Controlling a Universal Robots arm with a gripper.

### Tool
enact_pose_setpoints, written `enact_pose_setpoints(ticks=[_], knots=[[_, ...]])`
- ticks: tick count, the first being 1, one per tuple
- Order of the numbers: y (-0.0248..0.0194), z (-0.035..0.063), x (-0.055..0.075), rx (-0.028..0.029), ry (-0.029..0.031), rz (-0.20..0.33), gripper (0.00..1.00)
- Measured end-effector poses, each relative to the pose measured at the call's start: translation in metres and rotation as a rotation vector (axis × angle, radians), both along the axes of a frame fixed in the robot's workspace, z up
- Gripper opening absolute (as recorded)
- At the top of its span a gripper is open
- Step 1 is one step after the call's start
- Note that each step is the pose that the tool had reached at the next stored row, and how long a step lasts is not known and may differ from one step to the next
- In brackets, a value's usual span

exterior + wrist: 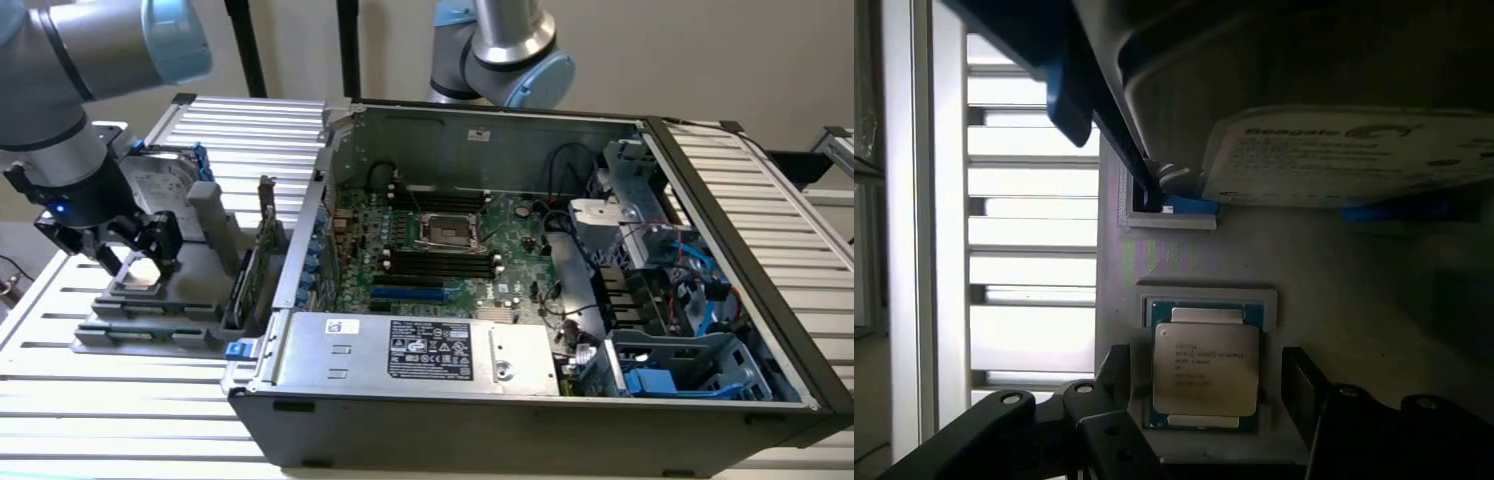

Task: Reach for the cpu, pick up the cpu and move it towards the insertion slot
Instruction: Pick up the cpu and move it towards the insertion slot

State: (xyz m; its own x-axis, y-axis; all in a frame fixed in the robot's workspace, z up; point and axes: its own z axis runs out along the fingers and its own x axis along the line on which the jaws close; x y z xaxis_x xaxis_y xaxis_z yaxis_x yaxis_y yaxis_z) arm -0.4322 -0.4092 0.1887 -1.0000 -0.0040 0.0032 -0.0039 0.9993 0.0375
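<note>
Between the two dark fingers [1302,395] of the pincer [1205,368], the cpu [1206,370] is lying flat. Its square silver-grey metal lid is facing up with fine print on it, and a thin green rim is showing round it. The pincer is standing released, one finger just beside each of two opposite edges of the chip, with a narrow gap showing on both sides. The cpu is sitting in a shallow pale square seat of the grey holder [1334,290], a matte moulded block. Near it, a hard drive [1354,150] with a white label and blue frame is standing on edge in the same holder.

Seen from the exterior view, the pincer [131,262] is pointing straight down over the holder [160,315]. The holder is resting near the edge of the slatted white table [80,410] on the exterior view's left. The grey arm [60,135] is reaching down from above with its wrist upright.

Beside the holder the open computer case [534,420] is lying on its side. The insertion slot [447,232], a dark square in a shiny metal frame, is sitting uncovered on the green motherboard [514,235], well apart from the cpu.
</note>
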Motion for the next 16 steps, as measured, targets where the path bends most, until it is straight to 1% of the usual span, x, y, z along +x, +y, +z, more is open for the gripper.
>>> enact_pose_setpoints(ticks=[7,16], knots=[[0.0011,-0.0014,0.0000,0.0000,0.0019,-0.002,0.71],[0.0019,-0.0025,0.0000,0.0000,0.0020,-0.002,0.71]])
